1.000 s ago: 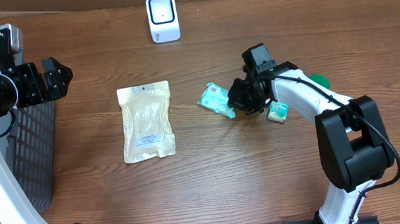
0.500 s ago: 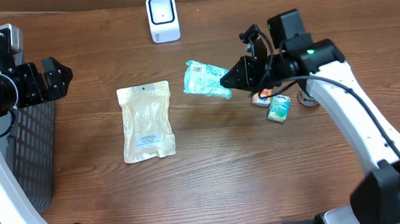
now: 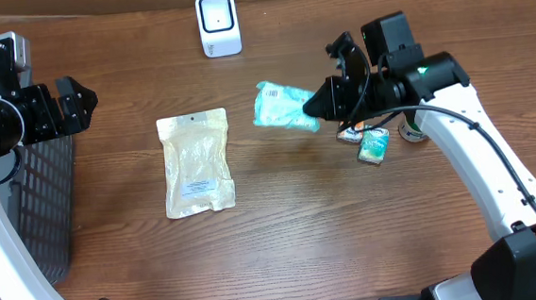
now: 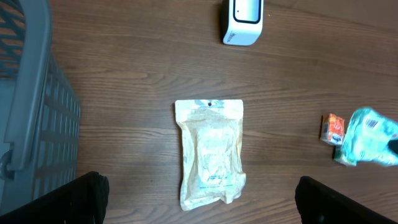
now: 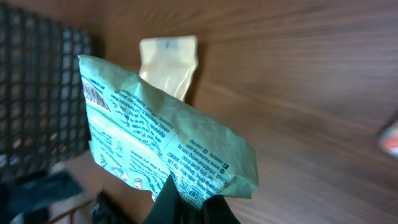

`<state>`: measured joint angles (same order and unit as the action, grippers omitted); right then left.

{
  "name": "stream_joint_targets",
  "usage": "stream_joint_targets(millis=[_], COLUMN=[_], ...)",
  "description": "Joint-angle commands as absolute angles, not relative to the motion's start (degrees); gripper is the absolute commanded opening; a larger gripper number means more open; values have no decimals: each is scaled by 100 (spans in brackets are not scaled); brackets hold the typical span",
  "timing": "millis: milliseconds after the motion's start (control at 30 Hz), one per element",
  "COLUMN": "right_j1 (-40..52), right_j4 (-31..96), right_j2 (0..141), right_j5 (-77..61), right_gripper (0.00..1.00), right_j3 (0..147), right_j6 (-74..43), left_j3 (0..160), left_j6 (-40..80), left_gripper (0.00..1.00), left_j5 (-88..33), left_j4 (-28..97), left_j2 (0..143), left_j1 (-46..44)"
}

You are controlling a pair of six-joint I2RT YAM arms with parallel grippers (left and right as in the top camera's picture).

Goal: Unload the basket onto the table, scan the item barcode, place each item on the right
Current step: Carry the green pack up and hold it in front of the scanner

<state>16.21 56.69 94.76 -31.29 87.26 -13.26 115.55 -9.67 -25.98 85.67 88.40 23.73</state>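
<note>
At the far left the left gripper (image 3: 78,105) stands spread wide and empty, well apart from the task's thing, so the right arm is clearly the nearer one. The white box-shaped scanner (image 3: 218,24) stands at the far edge of the table. The crinkled teal plastic packet (image 3: 284,105) hangs in the air to the right of it, its long axis running left to right out of the right gripper (image 3: 326,99), which pinches its right end. One second ago the packet was lying on the table; now it is lifted and carried a little toward the scanner.
</note>
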Motion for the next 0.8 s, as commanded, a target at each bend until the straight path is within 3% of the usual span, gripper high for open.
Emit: stream_joint_targets(millis=[0,133,267,400,467,633,767], right_j1=[1815,2167,2652,3124,3260,3321,3319], right_j4=[5780,6300,6110,4316,2936,425,-596], right_j2=[9719,10711,11830,12650,13144,14140,14744], right_j5=[-2060,-810,1343,4038,4908,5201,5050], right_gripper=[4,4,4,4,4,4,4], right_j3=[9863,11649,13166,13329,13314,13314,13314], right_j6=[-1500,-1345,-729,661,2141,4847,6023], left_j3=[11590,11587,11590,11590,11587,11590,11587], left_j6=[-1118,-1118,-1118,-1118,-1118,-1118,-1118], left_gripper=[99,100,100,99,100,100,99], left_j5=[-2681,-2679,-2679,-2679,-2679,-2679,-2679], left_j4=[8547,8547,8547,8547,8547,8547,8547], left_j2=[8731,8731,8731,8731,8731,8731,8731], left_j1=[2381,2381,2381,2381,2381,2381,2381])
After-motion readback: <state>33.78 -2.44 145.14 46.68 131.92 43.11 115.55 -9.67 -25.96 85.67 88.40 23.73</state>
